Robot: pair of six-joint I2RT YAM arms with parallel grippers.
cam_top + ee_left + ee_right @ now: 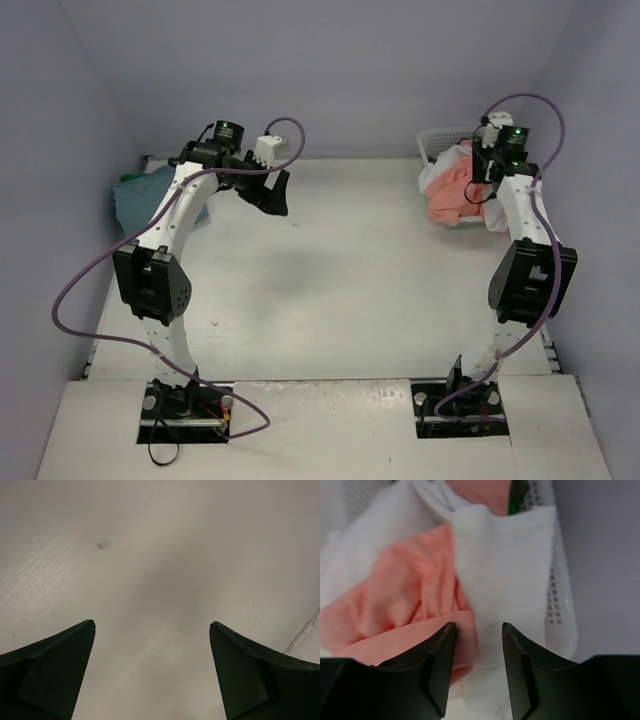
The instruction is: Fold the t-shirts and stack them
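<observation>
A salmon pink t-shirt point(405, 590) and a white t-shirt point(510, 555) lie crumpled together, spilling out of the white mesh basket point(560, 610). A sliver of green cloth point(512, 507) shows deeper in the basket. My right gripper point(478, 625) hangs just over this pile, open, with the salmon hem and white cloth under the gap between the jaws. From above, the pile point(452, 190) sits at the far right beside the right gripper point(480, 188). A teal t-shirt point(135, 195) lies at the far left. My left gripper point(270, 190) is open above the bare table point(160, 555), holding nothing.
The basket point(435, 140) stands at the back right corner against the wall. Grey walls close in the table on the left, back and right. A small dark mark point(102, 544) is on the tabletop below the left gripper.
</observation>
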